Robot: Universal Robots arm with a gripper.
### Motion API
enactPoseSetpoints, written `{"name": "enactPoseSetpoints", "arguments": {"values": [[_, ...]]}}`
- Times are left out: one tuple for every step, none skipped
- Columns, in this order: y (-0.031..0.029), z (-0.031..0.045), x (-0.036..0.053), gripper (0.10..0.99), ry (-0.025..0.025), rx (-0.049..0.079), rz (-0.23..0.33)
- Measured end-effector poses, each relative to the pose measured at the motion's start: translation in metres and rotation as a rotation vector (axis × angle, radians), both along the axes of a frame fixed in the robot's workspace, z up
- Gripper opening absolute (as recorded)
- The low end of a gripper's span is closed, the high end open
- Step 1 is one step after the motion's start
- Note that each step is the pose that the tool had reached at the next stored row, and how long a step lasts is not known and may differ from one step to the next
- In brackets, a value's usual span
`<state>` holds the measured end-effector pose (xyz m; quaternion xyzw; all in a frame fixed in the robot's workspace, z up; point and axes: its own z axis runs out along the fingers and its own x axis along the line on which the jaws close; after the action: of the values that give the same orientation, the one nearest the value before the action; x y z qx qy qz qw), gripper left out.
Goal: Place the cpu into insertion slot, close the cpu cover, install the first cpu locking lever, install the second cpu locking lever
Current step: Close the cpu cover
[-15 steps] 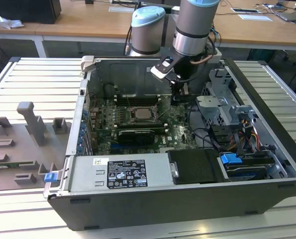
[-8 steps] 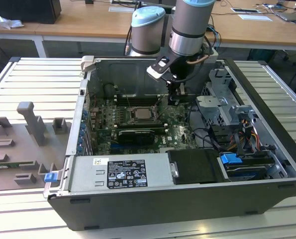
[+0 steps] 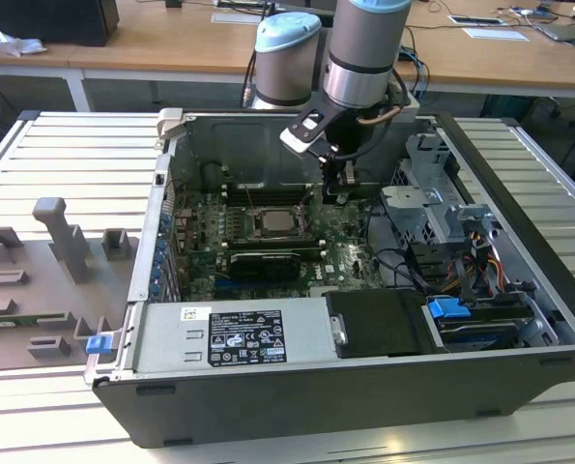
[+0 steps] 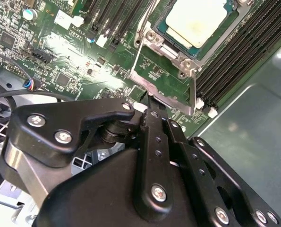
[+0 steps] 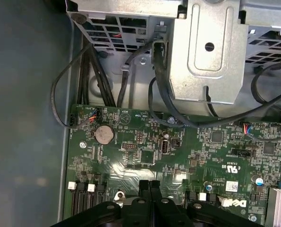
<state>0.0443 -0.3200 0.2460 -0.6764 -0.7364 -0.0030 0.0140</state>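
The cpu (image 3: 272, 223) (image 4: 197, 21), a pale silver square, lies in the insertion slot (image 3: 252, 224) on the green board. Around it lies the silver cpu cover (image 4: 171, 54), flat on the socket. A thin wire locking lever (image 4: 139, 52) runs along the cover's side, and in the exterior view two levers (image 3: 307, 198) stick up beside the socket. My gripper (image 3: 337, 188) (image 4: 147, 105) (image 5: 150, 183) hangs just to the exterior view's right of the socket, low over the board. Its fingers are shut together, with the tips close to the lever's end at the cover's corner.
Long black memory slots (image 4: 239, 52) flank the socket. A black graphics card (image 3: 263, 263) and the power supply (image 3: 239, 333) lie nearer the front of the case. A metal drive cage (image 3: 442, 208) with cables (image 5: 159, 94) stands at the exterior view's right. A grey fixture (image 3: 55, 261) sits outside the case.
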Motion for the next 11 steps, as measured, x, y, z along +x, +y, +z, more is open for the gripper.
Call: {"name": "enactPoseSetpoints", "arguments": {"values": [[0.0000,0.0000,-0.0003,0.106,0.0000,0.000,0.000],[0.0000,0.0000,-0.0005,0.106,0.0000,0.000,0.000],[0.0000,0.0000,-0.0007,0.106,0.0000,0.000,0.000],[0.0000,0.0000,-0.0010,0.106,0.0000,0.000,0.000],[0.0000,0.0000,-0.0012,0.106,0.0000,0.000,0.000],[0.0000,0.0000,-0.0015,0.106,0.0000,0.000,0.000],[0.0000,0.0000,-0.0018,0.106,0.0000,0.000,0.000],[0.0000,0.0000,-0.0021,0.106,0.0000,0.000,0.000],[0.0000,0.0000,-0.0026,0.106,0.0000,0.000,0.000],[0.0000,0.0000,-0.0028,0.106,0.0000,0.000,0.000],[0.0000,0.0000,-0.0034,0.106,0.0000,0.000,0.000]]}}
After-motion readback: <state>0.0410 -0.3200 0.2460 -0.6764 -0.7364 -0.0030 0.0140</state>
